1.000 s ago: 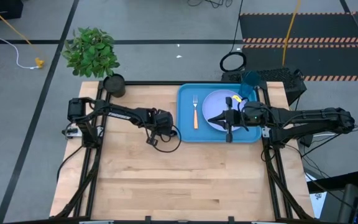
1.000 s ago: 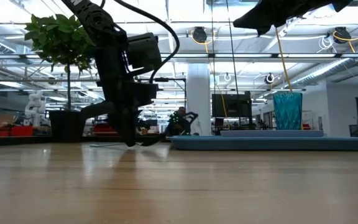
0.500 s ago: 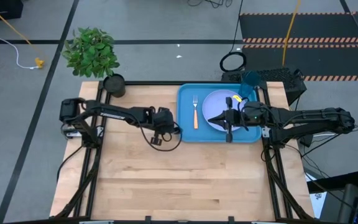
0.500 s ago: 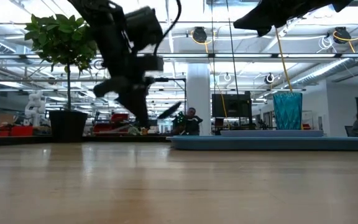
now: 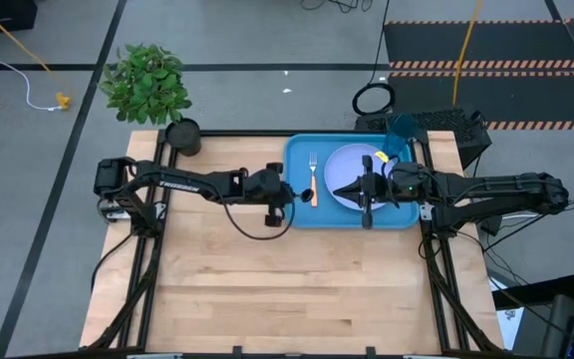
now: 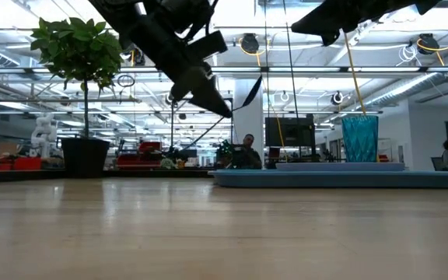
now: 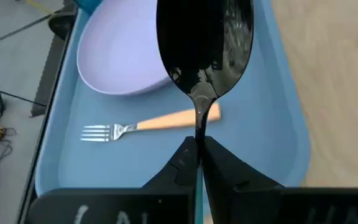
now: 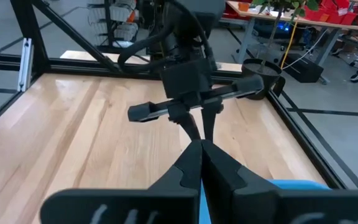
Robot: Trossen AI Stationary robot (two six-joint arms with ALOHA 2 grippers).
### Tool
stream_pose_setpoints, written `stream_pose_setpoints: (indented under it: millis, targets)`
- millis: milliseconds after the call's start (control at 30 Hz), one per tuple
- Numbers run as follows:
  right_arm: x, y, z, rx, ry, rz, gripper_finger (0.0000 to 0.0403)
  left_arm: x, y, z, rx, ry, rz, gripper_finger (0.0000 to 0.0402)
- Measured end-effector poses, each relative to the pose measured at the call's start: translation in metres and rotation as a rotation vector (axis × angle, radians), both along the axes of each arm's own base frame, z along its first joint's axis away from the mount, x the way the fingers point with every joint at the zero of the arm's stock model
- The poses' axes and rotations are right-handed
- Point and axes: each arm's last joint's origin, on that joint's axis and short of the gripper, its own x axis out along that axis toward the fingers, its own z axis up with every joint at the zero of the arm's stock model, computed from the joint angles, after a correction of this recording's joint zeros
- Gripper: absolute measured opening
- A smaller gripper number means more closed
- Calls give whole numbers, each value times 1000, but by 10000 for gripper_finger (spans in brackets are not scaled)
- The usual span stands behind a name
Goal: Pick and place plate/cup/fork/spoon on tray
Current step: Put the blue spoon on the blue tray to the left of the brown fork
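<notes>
Placement of the last utensil. The left gripper (image 5: 292,191), jaws clamped on the spoon (image 7: 204,56), hangs above the tray's (image 5: 299,214) left rim; the left wrist view shows the dark bowl projecting forward past the fingertips, over the tray floor. The handle is partly hidden between the fingers. The low view shows the spoon raised well clear of the table (image 5: 267,289).

On the tray, which occupies the table's far right part, the fork (image 5: 313,179) lies near the left rim, the plate (image 5: 349,170) sits beside it toward the right, and the cup (image 5: 400,135) stands at the far right corner.

The right gripper (image 5: 339,189), jaws together and empty, waits over the plate.

Judged stage: three of four items are on the tray; the spoon is in transport. The next move calls for carrying the spoon over the bare tray floor, lowering it clear of the fork, and opening the jaws close to the surface so it does not bounce.
</notes>
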Motion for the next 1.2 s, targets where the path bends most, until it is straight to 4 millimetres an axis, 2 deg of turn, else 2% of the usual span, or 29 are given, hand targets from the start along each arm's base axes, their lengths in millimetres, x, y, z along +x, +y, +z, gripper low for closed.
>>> stream_pose_setpoints:
  millis: [467, 600, 733, 967, 1067, 1200]
  targets:
    - [-1, 0, -3, -15, 34, 5, 0, 5, 4, 8, -167, -188, 272, 6]
    - [-1, 0, -2, -43, 30, 14, 0, 8, 6, 15, -182, -299, 361, 11]
    - [-1, 0, 1, -80, 4, 23, 0, 13, 2, 25, -170, -382, 378, 8]
    - [-12, -1, 11, -158, -43, -34, 0, 23, -8, 52, -133, -355, 462, 12]
    - [-19, -2, 17, -176, -72, -67, 0, 29, -12, 60, -140, -411, 486, 9]
    - [-28, -1, 24, -183, -116, -69, 0, 35, -11, 54, -172, -426, 536, 7]
